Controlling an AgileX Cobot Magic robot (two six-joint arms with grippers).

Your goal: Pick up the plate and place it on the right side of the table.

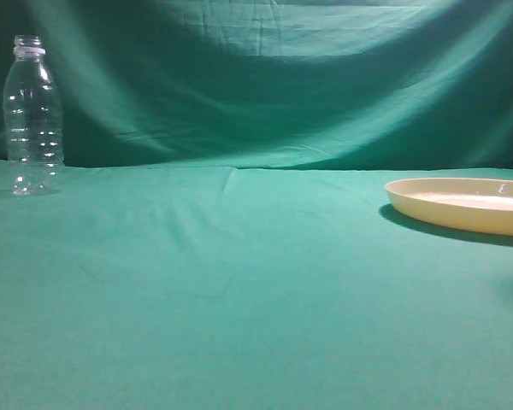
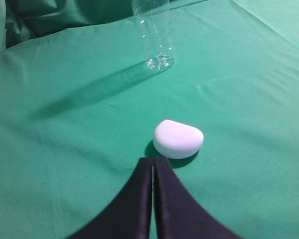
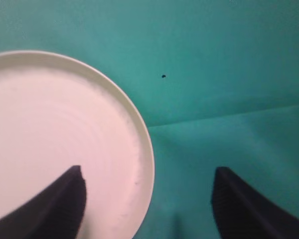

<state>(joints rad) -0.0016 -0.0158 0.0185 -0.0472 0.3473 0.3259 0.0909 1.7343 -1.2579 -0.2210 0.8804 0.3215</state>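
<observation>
Exterior: plate (image 1: 462, 205) sits flat on the table (image 1: 239, 290), far right already. Left wrist: my left gripper (image 2: 153, 172) is pinched closed, holding nothing. Right wrist: right gripper (image 3: 147, 199) spread wide, straddling the rim, so I'd lift clear without snagging it.

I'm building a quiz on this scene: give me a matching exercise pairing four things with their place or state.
Things:
1. plate
2. bottle
3. left pincer
4. right pincer

States:
A. upright at the table's far left
B. open, one finger above the plate
C. lying flat at the right edge
D. shut, behind a small white object

Pairs: 1-C, 2-A, 3-D, 4-B
</observation>
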